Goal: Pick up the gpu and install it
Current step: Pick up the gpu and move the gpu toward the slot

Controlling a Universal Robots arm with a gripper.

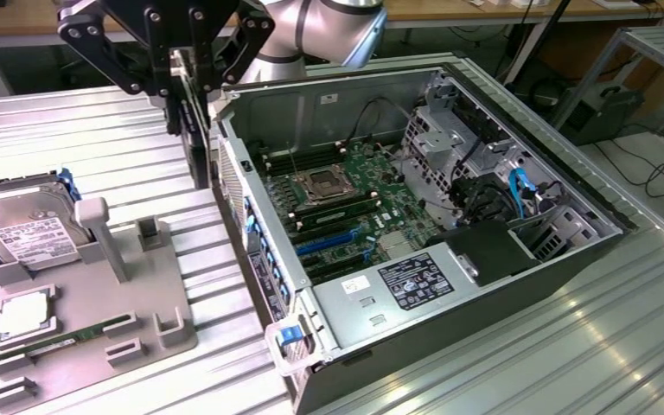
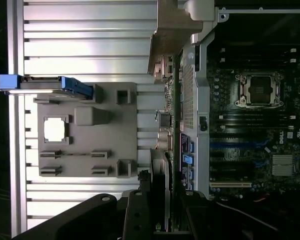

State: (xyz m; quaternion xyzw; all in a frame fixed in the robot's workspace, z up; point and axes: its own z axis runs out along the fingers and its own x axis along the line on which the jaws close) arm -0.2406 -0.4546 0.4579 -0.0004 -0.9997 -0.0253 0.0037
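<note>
The gripper (image 1: 190, 102) pinches the gpu (image 1: 198, 157) upright on edge, just outside the open computer case's (image 1: 424, 363) wall. In the exterior view the card hangs at ten o'clock from the CPU socket (image 1: 321, 182).

A black hand (image 1: 190, 104) of linked bars dotted with pale pivot screws is carried by a rounded silver-grey arm (image 1: 326, 26).

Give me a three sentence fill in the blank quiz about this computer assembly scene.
1. The gripper is ____ on the gpu.
2. The gpu hangs ____ the open computer case, beside its wall.
3. The hard drive on the gray tray sits in a ____ carrier.
Missing words: shut; outside; blue.
</note>
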